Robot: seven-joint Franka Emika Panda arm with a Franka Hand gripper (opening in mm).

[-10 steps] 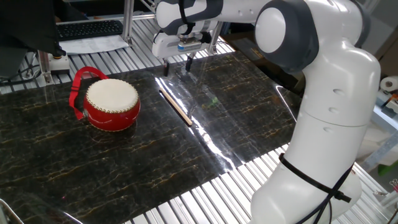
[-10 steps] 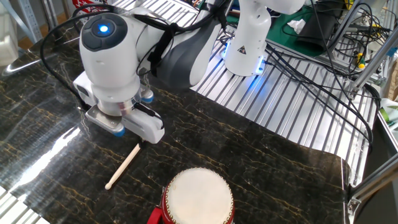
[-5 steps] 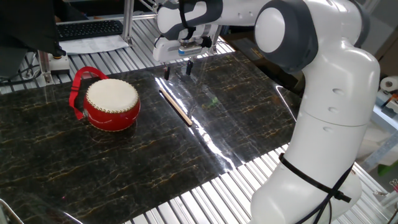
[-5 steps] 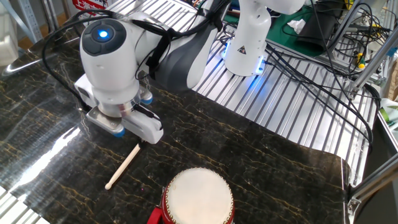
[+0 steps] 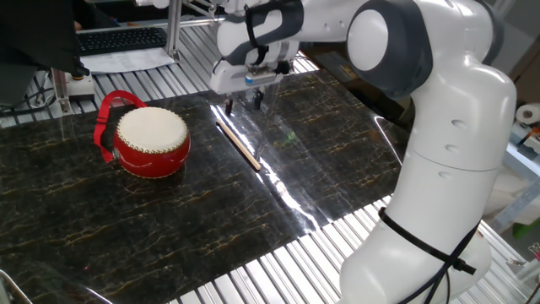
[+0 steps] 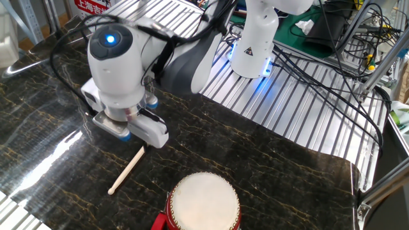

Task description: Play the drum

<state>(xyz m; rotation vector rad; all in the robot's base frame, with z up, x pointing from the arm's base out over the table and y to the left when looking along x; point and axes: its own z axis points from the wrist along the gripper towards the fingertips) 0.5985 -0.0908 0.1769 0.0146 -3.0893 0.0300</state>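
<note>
We count one drum (image 5: pixel 152 141), red with a cream head, standing upright on the dark marbled table (image 5: pixel 169 228), its one red strap (image 5: pixel 107 114) looped at the side away from the stick. One wooden stick (image 5: pixel 237 145) lies flat beside it, apart from it. One gripper (image 5: pixel 244 104) hangs over the stick's far end; we see its two fingers parted, holding nothing. In the other fixed view the drum (image 6: pixel 203 204) sits near the bottom edge.
</note>
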